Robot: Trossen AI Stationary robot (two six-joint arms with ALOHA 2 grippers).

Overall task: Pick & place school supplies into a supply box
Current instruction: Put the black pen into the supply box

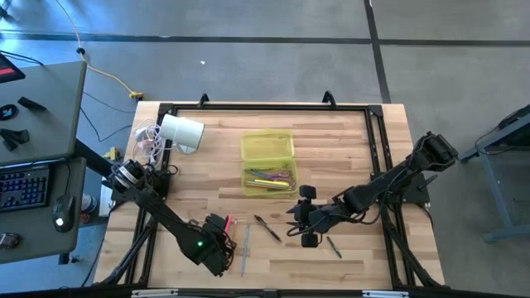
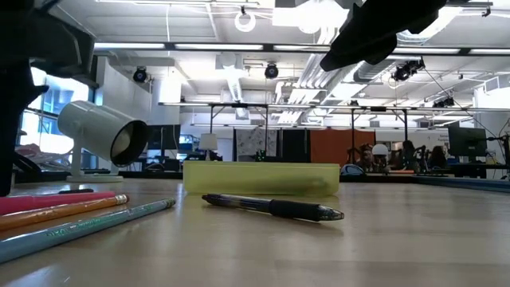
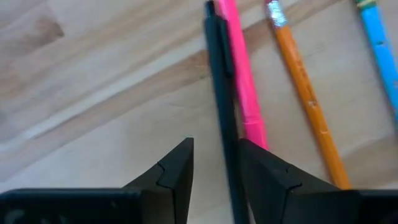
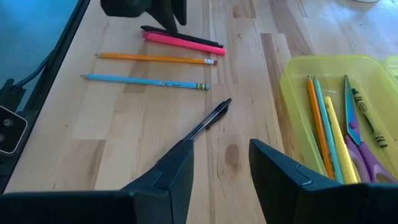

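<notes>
The supply box (image 1: 267,147) sits near the middle of the worktop (image 1: 348,141), its lid swung open toward the far edge. Only the right wrist view lets me see into it properly: an orange pencil (image 4: 316,127), a light blue one, a yellow one, a green crayon (image 4: 367,121) and the purple-handled scissors (image 4: 359,157) lie lengthwise inside. From the low view the box (image 2: 261,177) is just a pale yellow wall, contents hidden.

In front of the box a dark pen (image 1: 267,227) lies loose on the wood; the low view shows it (image 2: 275,207) closest, flat on its side. Further toward the left arm lie a pink pen (image 4: 180,42), an orange pencil (image 4: 155,58) and a light blue pencil (image 4: 146,81), side by side, with another dark pen (image 3: 222,106) touching the pink one.

The left pincer (image 1: 222,225) is down over that group. Its wrist view alone shows the black pen running between its parted fingers (image 3: 177,171), not clamped. The right pincer (image 1: 300,217) hovers above the worktop beside the box, released and holding nothing, the loose dark pen (image 4: 208,119) ahead of its fingers (image 4: 180,171).

A small green pencil (image 1: 333,246) lies near the front edge beyond the right pincer, seen only from above. A white cylinder (image 1: 182,132) with cables rests at the far left.
</notes>
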